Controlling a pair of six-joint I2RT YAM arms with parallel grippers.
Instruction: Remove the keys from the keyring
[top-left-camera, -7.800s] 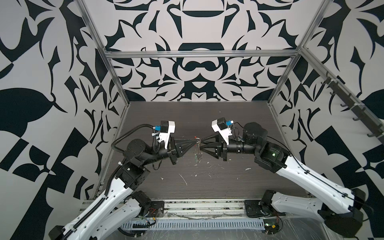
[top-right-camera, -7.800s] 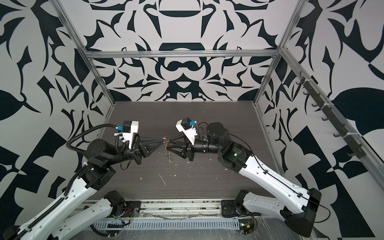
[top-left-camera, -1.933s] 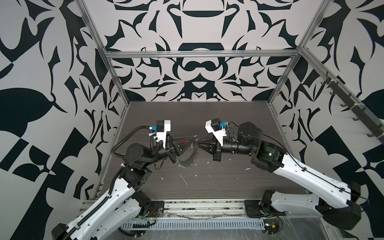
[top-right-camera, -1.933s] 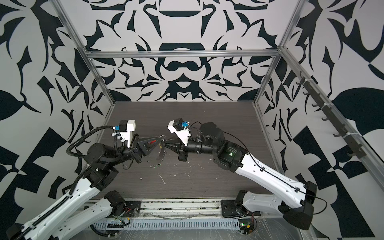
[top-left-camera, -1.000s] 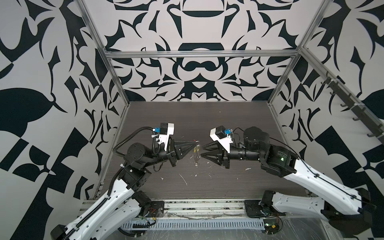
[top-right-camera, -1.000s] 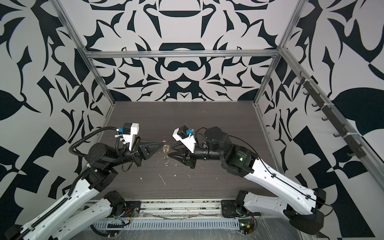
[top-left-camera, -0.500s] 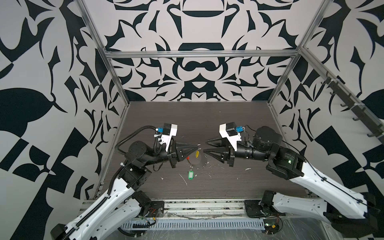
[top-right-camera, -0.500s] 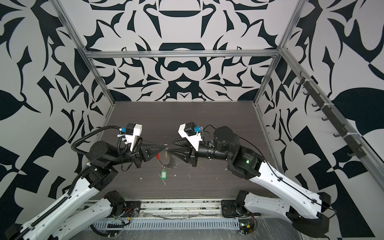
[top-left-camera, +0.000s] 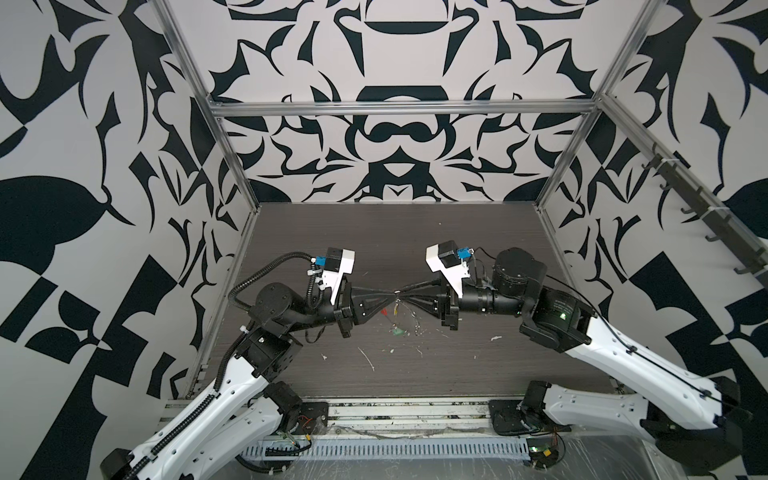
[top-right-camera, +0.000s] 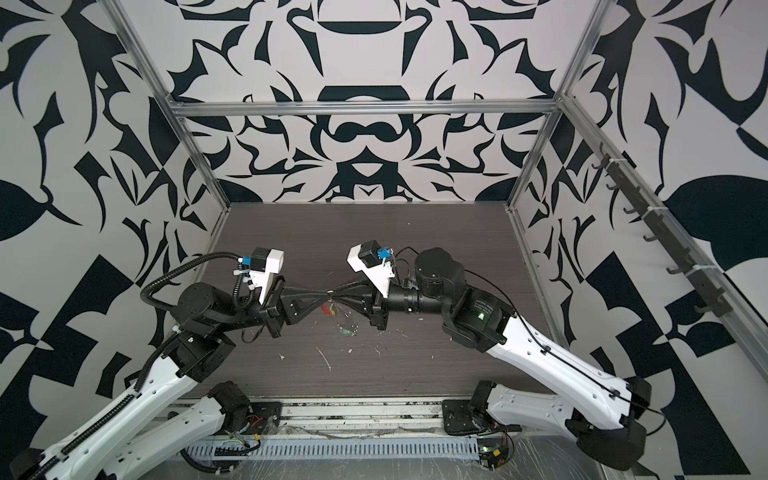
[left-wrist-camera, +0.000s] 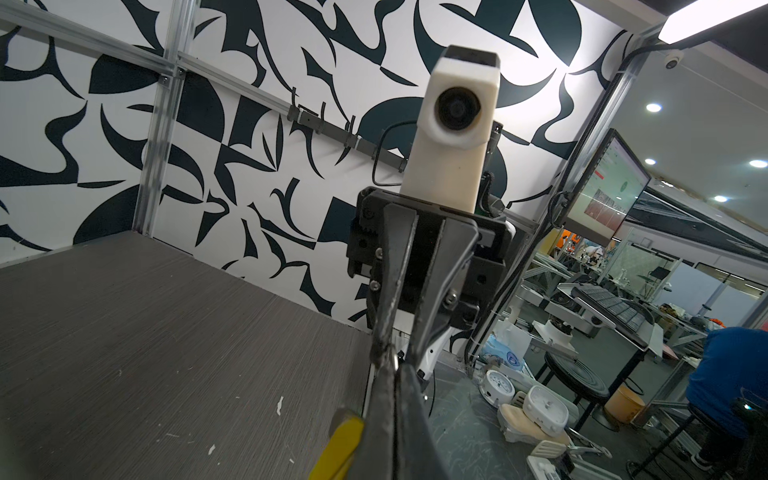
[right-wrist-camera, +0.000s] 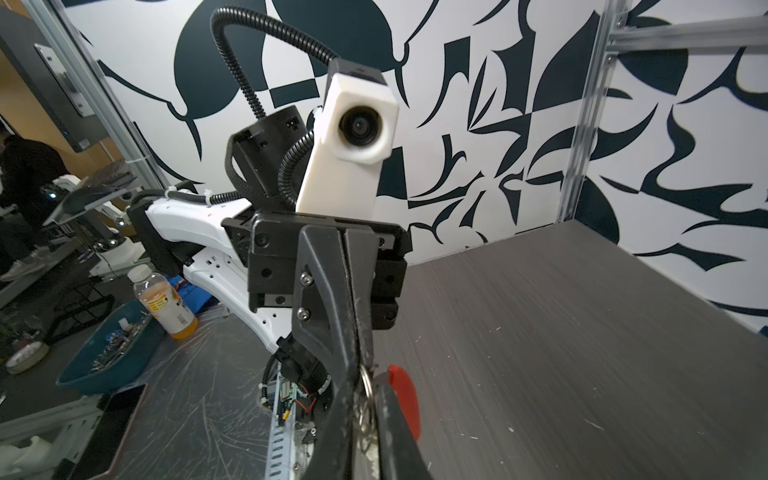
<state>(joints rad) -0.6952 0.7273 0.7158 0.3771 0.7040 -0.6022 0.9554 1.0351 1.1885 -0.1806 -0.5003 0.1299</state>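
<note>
Above the middle of the table my left gripper (top-left-camera: 394, 293) and right gripper (top-left-camera: 402, 293) meet tip to tip. Only the left is shut. The left gripper (left-wrist-camera: 389, 362) pinches the keyring at its top. In the right wrist view a small silver ring (right-wrist-camera: 365, 384) is between the right gripper's slightly open fingers. The keyring's red segment (top-left-camera: 385, 311) and thin hoop (top-right-camera: 351, 322) hang below the tips. One of the keys, the yellow tag (left-wrist-camera: 338, 446), hangs beside the left fingers. The green tag (top-left-camera: 398, 331) dangles lower, blurred, above the table.
White scraps (top-left-camera: 368, 359) litter the dark wood-grain table (top-left-camera: 457, 249). Patterned walls on metal posts close three sides, with a hook rail (top-left-camera: 685, 208) on the right wall. A slotted cable duct (top-left-camera: 382, 449) runs along the front. Outside stand a bottle (right-wrist-camera: 166, 303) and a blue bin (right-wrist-camera: 108, 357).
The right gripper, open and a little apart half a second ago, has moved in against the left tip and nearly shut on a silver ring. The green tag has swung to the right.
</note>
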